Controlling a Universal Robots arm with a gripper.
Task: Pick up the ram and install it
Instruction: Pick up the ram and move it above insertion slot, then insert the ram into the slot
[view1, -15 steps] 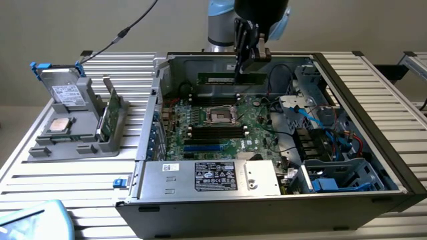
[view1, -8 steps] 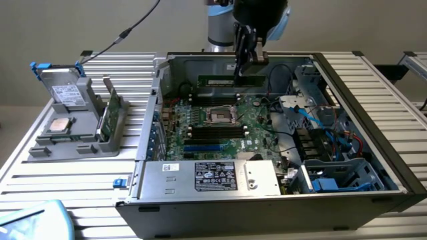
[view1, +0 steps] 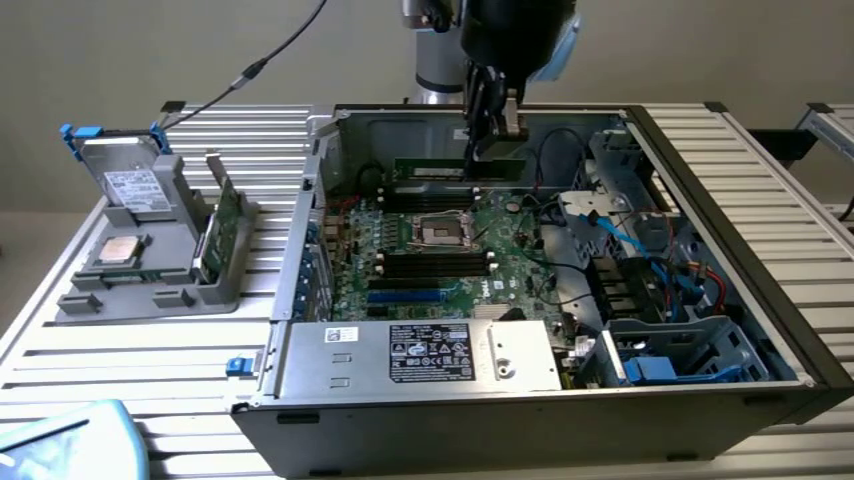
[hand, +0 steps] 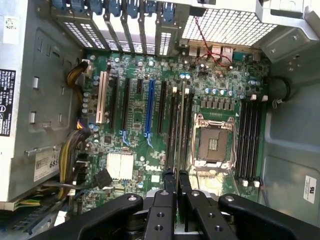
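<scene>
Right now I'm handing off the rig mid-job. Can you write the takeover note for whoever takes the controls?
Gripper: shut on the ram, which it holds level by its upper edge.
Ram: inside the open case, over the memory slots beside the empty processor socket.
Done: ram picked up and brought into the case.
Left: seating it. It has not entered a slot yet.

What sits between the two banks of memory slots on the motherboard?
The open processor socket, with its metal frame, lies between the two banks of memory slots. The wrist view shows this most plainly.
</scene>
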